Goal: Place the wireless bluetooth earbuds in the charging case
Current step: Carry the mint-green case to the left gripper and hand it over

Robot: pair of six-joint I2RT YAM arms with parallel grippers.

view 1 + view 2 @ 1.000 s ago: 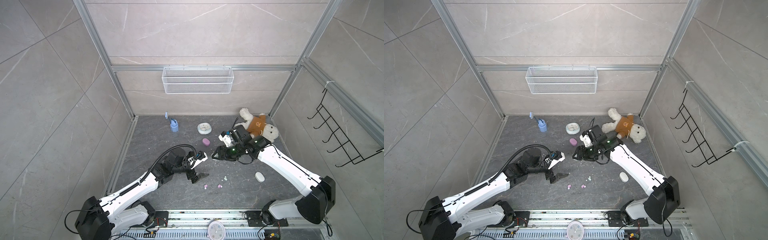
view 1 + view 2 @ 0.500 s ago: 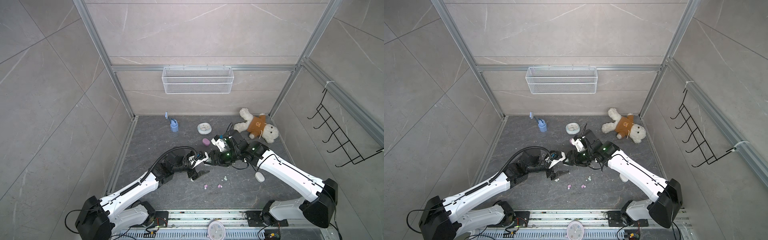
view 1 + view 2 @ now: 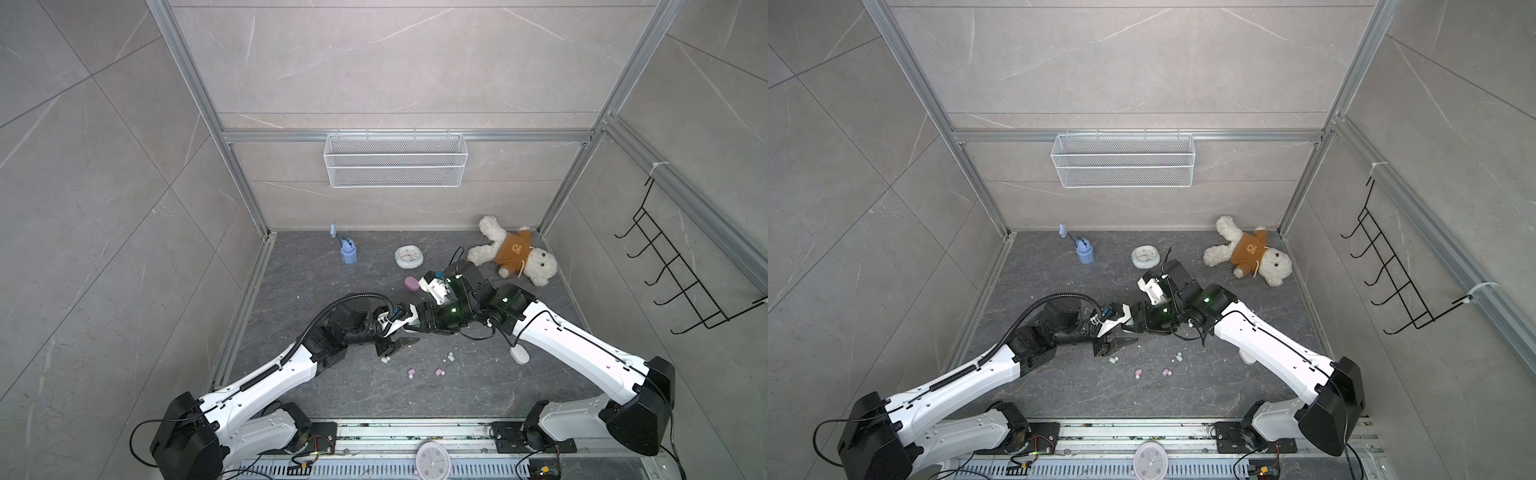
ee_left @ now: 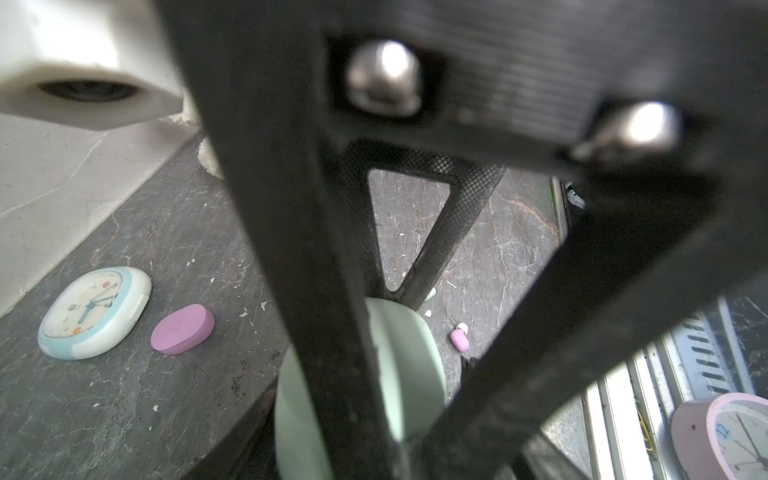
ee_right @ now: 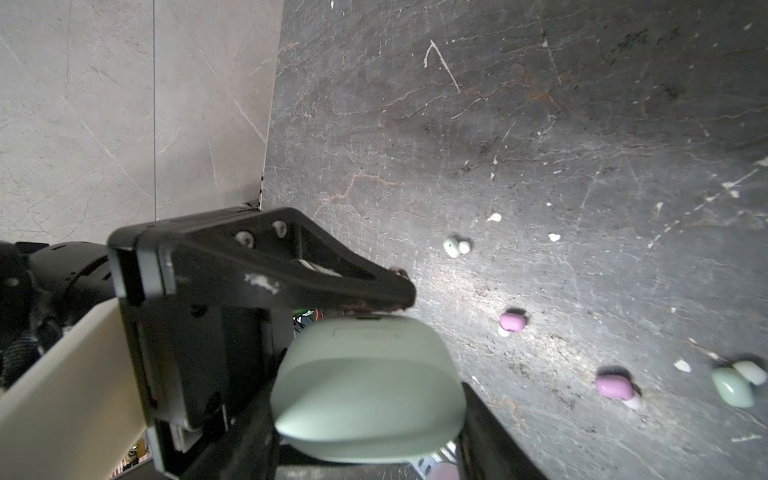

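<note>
The right pincer [image 3: 415,328], pinching the mint charging case [image 5: 365,386], has swung away from the teddy bear [image 3: 511,253] to meet the left pincer [image 3: 1126,330], whose jaws have narrowed around the case; a firm pinch cannot be told. The earbuds [image 5: 512,322] stay scattered on the floor [image 3: 332,299] beside them.

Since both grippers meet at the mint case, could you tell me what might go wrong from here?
1. The mint case is smooth and rounded; with the left gripper pressing a finger on its edge while the right gripper holds it, it could squirt out.
2. The left gripper works close by a mint earbud and might knock it away.
</note>
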